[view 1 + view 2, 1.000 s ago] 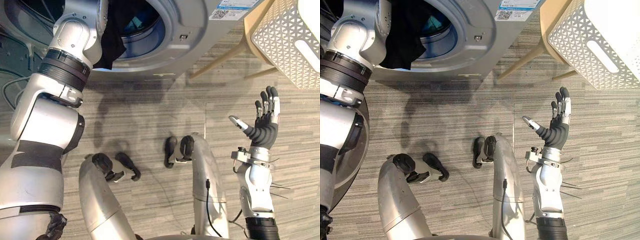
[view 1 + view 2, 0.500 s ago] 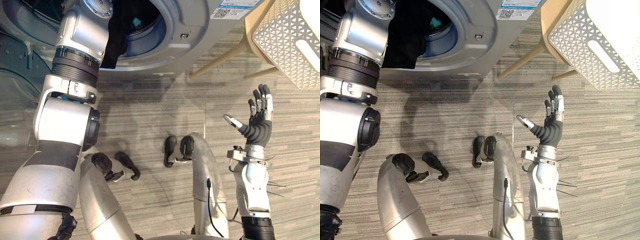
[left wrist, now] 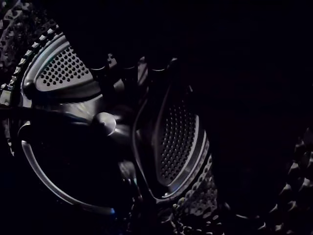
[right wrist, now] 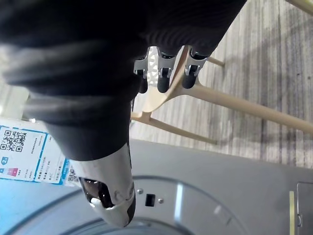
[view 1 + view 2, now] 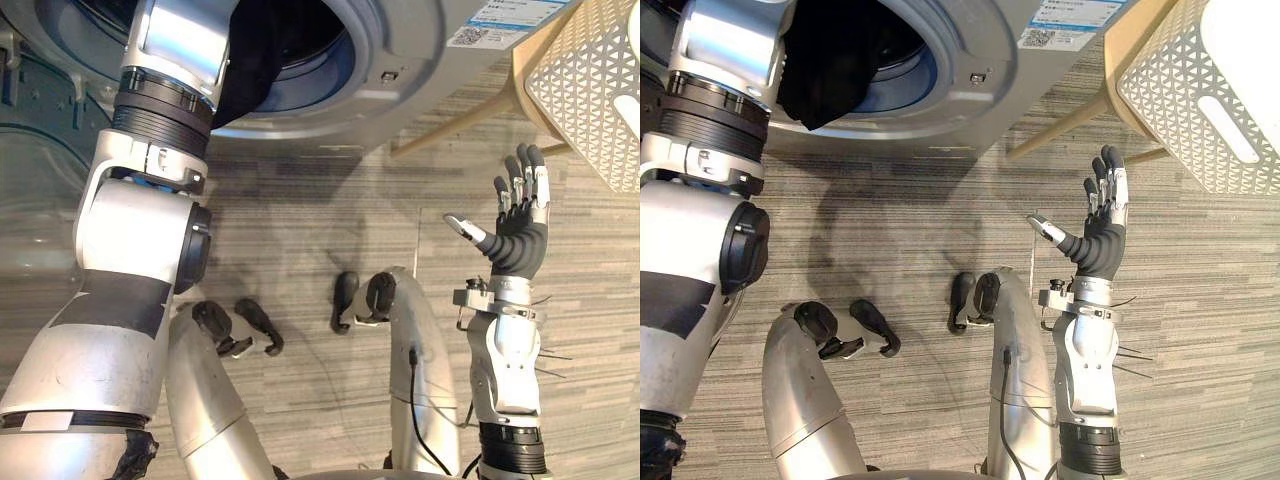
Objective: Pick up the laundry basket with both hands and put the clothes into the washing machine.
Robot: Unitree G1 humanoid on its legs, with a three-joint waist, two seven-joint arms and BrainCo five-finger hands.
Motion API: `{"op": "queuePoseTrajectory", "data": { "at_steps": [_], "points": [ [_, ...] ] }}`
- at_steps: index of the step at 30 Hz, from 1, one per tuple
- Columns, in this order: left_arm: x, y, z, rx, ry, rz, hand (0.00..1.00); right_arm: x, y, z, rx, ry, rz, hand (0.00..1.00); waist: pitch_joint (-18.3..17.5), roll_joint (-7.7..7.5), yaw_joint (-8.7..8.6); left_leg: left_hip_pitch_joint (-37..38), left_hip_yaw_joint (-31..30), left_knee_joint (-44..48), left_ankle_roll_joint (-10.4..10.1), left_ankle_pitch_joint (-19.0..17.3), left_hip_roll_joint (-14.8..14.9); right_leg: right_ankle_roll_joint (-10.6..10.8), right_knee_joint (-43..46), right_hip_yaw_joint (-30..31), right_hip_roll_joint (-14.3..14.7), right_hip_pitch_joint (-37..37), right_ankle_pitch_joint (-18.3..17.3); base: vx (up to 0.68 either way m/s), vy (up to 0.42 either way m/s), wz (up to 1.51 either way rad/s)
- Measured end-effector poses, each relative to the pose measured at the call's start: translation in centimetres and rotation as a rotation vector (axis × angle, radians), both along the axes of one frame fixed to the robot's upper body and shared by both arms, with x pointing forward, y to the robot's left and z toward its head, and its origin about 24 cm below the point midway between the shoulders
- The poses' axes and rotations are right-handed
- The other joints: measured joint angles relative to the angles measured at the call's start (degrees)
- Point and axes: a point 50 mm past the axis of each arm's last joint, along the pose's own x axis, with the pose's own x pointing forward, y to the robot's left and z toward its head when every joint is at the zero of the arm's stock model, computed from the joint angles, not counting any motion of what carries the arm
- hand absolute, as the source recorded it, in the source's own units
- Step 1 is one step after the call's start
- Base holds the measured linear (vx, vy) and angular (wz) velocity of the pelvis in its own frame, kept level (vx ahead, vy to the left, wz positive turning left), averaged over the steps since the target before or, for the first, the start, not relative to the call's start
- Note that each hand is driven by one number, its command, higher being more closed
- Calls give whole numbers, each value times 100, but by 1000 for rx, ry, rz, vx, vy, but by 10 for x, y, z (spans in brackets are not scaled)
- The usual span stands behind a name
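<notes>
While your left arm [image 5: 140,230] reaches through the door of the washing machine [image 5: 400,40], the left hand is buried in the drum [image 3: 176,142]. The left wrist view gives you little more than dark perforated metal, so you cannot tell whether that hand grips anything.

A dark garment [image 5: 830,70] hangs over the lower lip of the washing machine's opening, against the arm. Part of it is inside and part droops out over the front. By my reading you are in the loading step, with this piece not yet fully in.

Your right hand [image 5: 515,240] is raised in front of the washing machine, towards its right side and well clear of the door. Its fingers [image 5: 530,175] are straight and spread, the thumb is out, and it holds nothing.

The laundry basket [image 5: 1180,90], white and latticed, rests on a pale wooden seat [image 5: 470,110] just to the right of the washing machine. Neither hand is on it. Whether clothes remain inside it you cannot tell from here.

Next, you probably need to push the hanging cloth past the lip and deep into the drum. Then draw the arm back without dragging the fabric out with it. Watch the sleeve of cloth lying against the arm, since it looks likely to snag and follow.
</notes>
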Motion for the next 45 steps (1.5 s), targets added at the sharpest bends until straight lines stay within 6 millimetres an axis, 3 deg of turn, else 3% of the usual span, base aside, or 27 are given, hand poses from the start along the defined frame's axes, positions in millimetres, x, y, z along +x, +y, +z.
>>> {"op": "queuePoseTrajectory", "data": {
  "at_steps": [3, 13, 20, 21, 22, 23, 24, 26, 27, 29, 30, 34, 36, 39, 43, 45],
  "points": [
    [-5, 3, -2, -41, -44, -16, 0, 0, 0, 0, 13, 0, -4, 0, 1, 2, -7, 38, 0, -15, 0, 0, -4, 0, -21, -14, -6, 46, 0, 31, -38, 0],
    [-26, 37, -60, -193, -145, -8, 0, 0, 1, -2, 41, 5, -19, 0, 10, 21, -6, 430, -1, -320, -76, 37, -11, 0, -247, -163, -7, 465, 0, 55, -68, 1],
    [-49, 43, -144, -331, -100, -52, 0, 1, 1, -3, 17, 34, -36, 0, 12, 124, 149, 938, 0, -592, -109, 53, -51, -29, -438, -268, -1, 937, 14, 110, -76, -1],
    [-52, 41, -159, -329, -65, -56, 0, 1, 2, -4, 15, 39, -38, 0, 14, 136, 154, 1090, -11, -681, -114, 58, -90, -168, -356, -268, -36, 1018, 93, 146, -121, 33],
    [-51, 35, -176, -344, -11, -68, 0, 1, 2, -5, 11, 43, -42, 0, 5, 207, 150, 1244, -30, -709, -113, 59, -126, -368, 163, -221, -182, 865, 658, 140, -124, 38],
    [-51, 32, -184, -352, 9, -68, 0, 0, 1, -6, 10, 47, -47, 0, -25, 283, 164, 1279, -35, -689, -116, 60, -139, -283, 360, -121, -229, 591, 543, 88, -135, 30],
    [-59, 34, -195, -362, 16, -49, 0, 3, 1, -7, 3, 52, -44, 0, -110, 301, 243, 1329, -28, -694, -177, 89, -152, 56, -823, 32, -203, 567, 622, 44, -115, -2],
    [-73, 38, -212, -343, 18, -12, 0, 12, 0, -19, -5, 108, -40, 0, -106, 349, 405, 1518, -116, -781, -441, 217, -124, -126, -1111, -81, -173, 770, 609, 84, -121, -26],
    [-74, 38, -226, -338, 67, -3, 0, 17, -3, -33, 0, 176, -52, 0, -108, 358, 518, 1707, -214, -766, -813, 435, -98, -182, -1146, -173, -177, 1031, 593, 183, -133, -9],
    [-74, 35, -255, -331, 182, 4, 0, 20, -5, -47, 20, 241, -68, 0, -140, 439, 546, 1670, -577, -729, -1005, 507, -113, -311, -1124, -320, -186, 1523, 533, 172, -111, 30],
    [-78, 28, -272, -300, 258, -24, 0, 18, -12, -56, 32, 275, -104, 0, -147, 450, 514, 1814, -637, -1595, -993, 660, -152, -305, -1051, -347, -262, 1839, 530, 94, -70, 66],
    [-91, 15, -317, -272, 449, -78, 0, 18, -11, -72, 22, 347, -95, 0, -153, 434, 445, 2690, -507, -1891, -971, 682, -417, -213, -987, -310, -550, 2655, 482, 108, -46, 47],
    [-106, 16, -345, -322, 547, -58, 0, 13, -16, -99, 36, 468, -114, 0, -203, 450, 542, 3524, -432, -2105, -971, 683, -519, -178, -1091, -274, -606, 3430, 465, 171, -97, 19],
    [-121, 20, -362, -345, 583, -45, 0, -4, -29, -139, 29, 657, -141, 0, -519, 465, 607, 4395, -455, -2581, -973, 683, -646, -171, -1340, -362, -606, 4370, 461, 168, -112, 43],
    [-137, 27, -395, -368, 703, -11, 0, -15, -39, -164, 19, 790, -159, 0, -696, 461, 648, 5534, -348, -3350, -1004, 699, -720, -168, -1953, -665, -588, 5548, 460, 118, -86, 20],
    [-147, 32, -433, -384, 863, 17, 0, -26, -43, -185, 18, 897, -169, 0, -968, 392, 691, 6193, -201, -3944, -1035, 768, -836, -143, -2372, -747, -586, 6119, 472, 104, -76, 11]
  ]
}}
